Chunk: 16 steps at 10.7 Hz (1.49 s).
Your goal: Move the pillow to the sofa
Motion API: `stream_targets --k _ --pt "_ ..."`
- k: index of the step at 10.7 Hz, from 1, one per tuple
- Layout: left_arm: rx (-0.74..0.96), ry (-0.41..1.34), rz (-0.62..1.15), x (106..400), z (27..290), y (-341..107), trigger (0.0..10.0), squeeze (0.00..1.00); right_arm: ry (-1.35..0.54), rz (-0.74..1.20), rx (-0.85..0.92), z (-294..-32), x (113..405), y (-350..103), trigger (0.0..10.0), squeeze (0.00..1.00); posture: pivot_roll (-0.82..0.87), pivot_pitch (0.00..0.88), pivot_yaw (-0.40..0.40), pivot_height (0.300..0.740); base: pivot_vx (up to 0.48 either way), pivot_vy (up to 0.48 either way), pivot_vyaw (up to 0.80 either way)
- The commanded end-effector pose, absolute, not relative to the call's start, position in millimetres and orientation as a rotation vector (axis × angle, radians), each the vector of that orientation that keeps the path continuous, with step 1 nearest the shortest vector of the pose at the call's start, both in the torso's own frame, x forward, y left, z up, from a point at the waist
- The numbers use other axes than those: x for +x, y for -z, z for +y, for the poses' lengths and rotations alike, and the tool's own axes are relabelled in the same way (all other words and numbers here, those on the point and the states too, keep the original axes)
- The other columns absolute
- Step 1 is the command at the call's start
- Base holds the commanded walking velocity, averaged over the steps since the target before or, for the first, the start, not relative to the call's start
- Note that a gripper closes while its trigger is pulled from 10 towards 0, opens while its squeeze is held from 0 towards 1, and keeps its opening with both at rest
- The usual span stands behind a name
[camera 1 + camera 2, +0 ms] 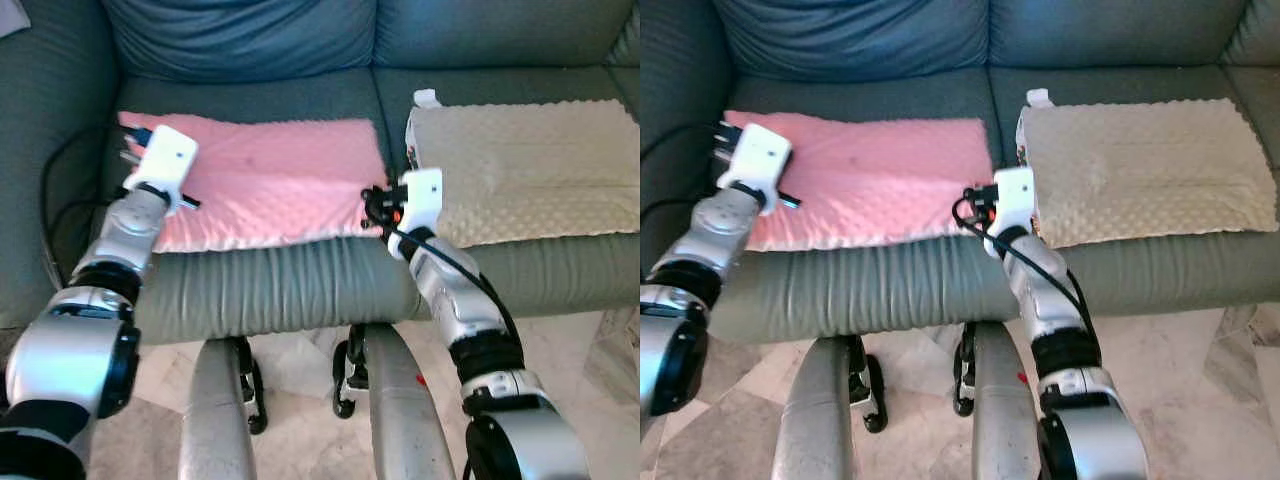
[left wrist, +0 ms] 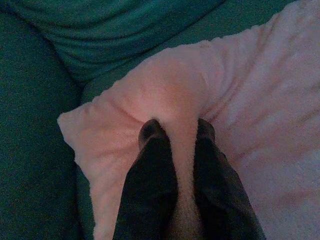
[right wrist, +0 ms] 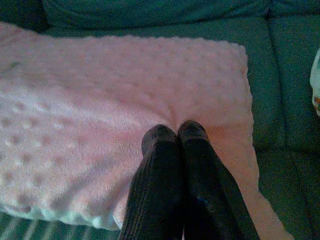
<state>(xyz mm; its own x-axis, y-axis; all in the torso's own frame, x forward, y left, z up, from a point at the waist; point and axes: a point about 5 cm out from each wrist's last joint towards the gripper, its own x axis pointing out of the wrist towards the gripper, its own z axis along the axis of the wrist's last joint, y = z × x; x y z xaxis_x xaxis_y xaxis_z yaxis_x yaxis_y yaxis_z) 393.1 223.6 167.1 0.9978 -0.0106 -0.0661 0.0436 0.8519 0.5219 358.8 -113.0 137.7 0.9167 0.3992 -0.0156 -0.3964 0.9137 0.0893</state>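
Observation:
A pink dotted pillow (image 1: pixel 270 175) lies flat on the left seat of the grey-green sofa (image 1: pixel 280 285). My left gripper (image 2: pixel 177 131) is at the pillow's far left corner, its fingers pinching a fold of the pink fabric (image 2: pixel 175 100). At the pillow's near right edge, my right gripper (image 3: pixel 174 134) rests on the fabric with its fingers pressed together on a small pinch of it. The pillow (image 3: pixel 115 100) spreads out ahead of the right fingers.
A beige dotted pillow (image 1: pixel 530 165) lies on the right seat cushion, with a small white item (image 1: pixel 427 98) at its far left corner. A black cable (image 1: pixel 55 190) runs down my left arm. Marble floor (image 1: pixel 300 380) lies below the seat's front edge.

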Motion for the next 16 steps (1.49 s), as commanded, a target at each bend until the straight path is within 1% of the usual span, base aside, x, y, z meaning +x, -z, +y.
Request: stream_targets --k 1,3,4,5,8,11,13,15,16 --pt "0.556 0.005 0.111 389 233 -158 10.0 0.0 -0.39 0.06 0.087 -116 356 -128 10.0 0.0 -0.09 0.401 -0.052 0.637 0.0 0.0 0.0" --pt "0.563 -0.007 0.137 386 237 -151 10.0 0.0 -0.367 0.063 0.074 -122 358 -127 10.0 0.0 -0.09 0.399 -0.056 0.637 0.0 0.0 0.0" --pt "0.561 0.009 0.144 385 236 -149 10.0 0.0 -0.367 0.062 0.078 -123 358 -127 10.0 0.36 -0.09 0.399 -0.056 0.637 0.0 0.0 0.0" --pt "0.572 0.039 0.148 384 232 -145 10.0 1.0 -0.371 0.06 0.082 -122 357 -126 10.0 1.0 -0.09 0.399 -0.056 0.637 0.0 0.0 0.0" --pt "0.608 0.051 0.15 385 229 -145 10.0 1.0 -0.383 0.063 0.085 -120 355 -121 10.0 1.0 -0.09 0.398 -0.054 0.637 0.0 0.0 0.0" --pt "0.642 0.07 0.14 386 225 -146 10.0 1.0 -0.418 0.028 0.104 -111 355 -125 10.0 1.0 -0.09 0.387 -0.058 0.637 0.0 0.0 0.0" --pt "0.704 0.076 0.12 387 222 -147 10.0 1.0 -0.441 -0.017 0.124 -106 356 -134 10.0 1.0 -0.09 0.371 -0.063 0.637 0.0 0.0 0.0" --pt "0.722 0.069 0.109 388 222 -150 10.0 1.0 -0.443 -0.039 0.128 -106 358 -140 10.0 1.0 -0.09 0.354 -0.068 0.637 0.0 0.0 0.0" --pt "0.741 0.032 0.063 391 223 -160 10.0 1.0 -0.457 -0.071 0.124 -105 358 -149 10.0 1.0 -0.1 0.335 -0.073 0.637 0.0 0.0 0.0"
